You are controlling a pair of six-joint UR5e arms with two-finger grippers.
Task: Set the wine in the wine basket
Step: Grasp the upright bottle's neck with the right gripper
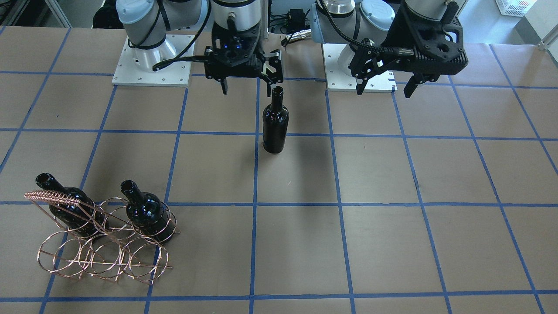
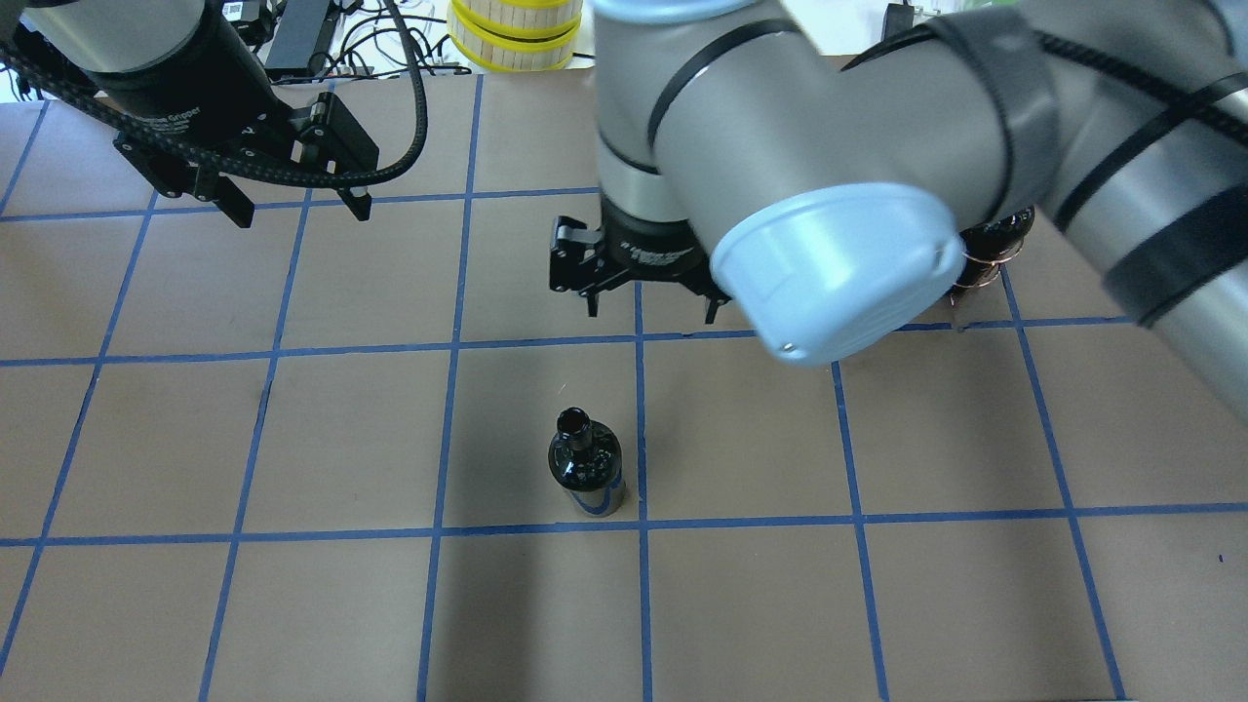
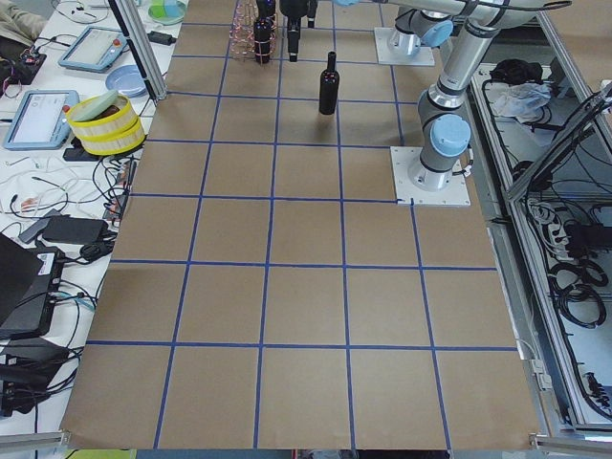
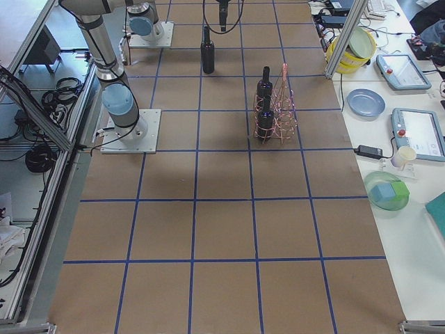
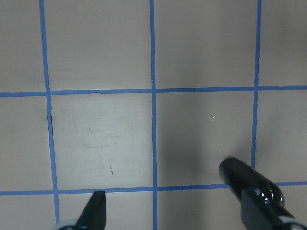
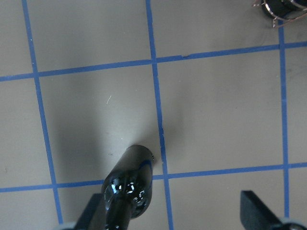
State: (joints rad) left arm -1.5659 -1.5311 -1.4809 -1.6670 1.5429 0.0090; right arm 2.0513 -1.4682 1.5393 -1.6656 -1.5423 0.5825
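The table (image 1: 392, 174) carries everything, and the free wine bottle (image 1: 275, 122) has a long way to travel. It stands upright just right of centre in the front-facing view, while the wine basket (image 1: 113, 263) sits well apart in the lower left corner.

The right arm (image 2: 829, 146) fills the upper right of the overhead view and hides nearly all of the basket there. Judging the drop from that view alone would be risky.

The basket is light wire. Two more bottles (image 1: 148, 213) stand in its rings, and its handle bar (image 1: 52, 196) slants over one of them. A bottle lowered off-line could catch a ring or the bar and shove the rack, or knock against its glass neighbours.

The free bottle is tall, narrow and glossy. A touch from one side would probably topple it, and a light grip on the neck could let it slip or swing.

The right gripper (image 2: 650, 314) hangs above and just beside the bottle's mouth, spread wide and holding nothing. In the right wrist view the bottle lies at the lower left, close to one finger (image 6: 91, 215) and far from the other. Closing from there would push the bottle before clamping it.

The left gripper (image 2: 300, 213), at the upper left of the overhead view, is also spread apart and empty.
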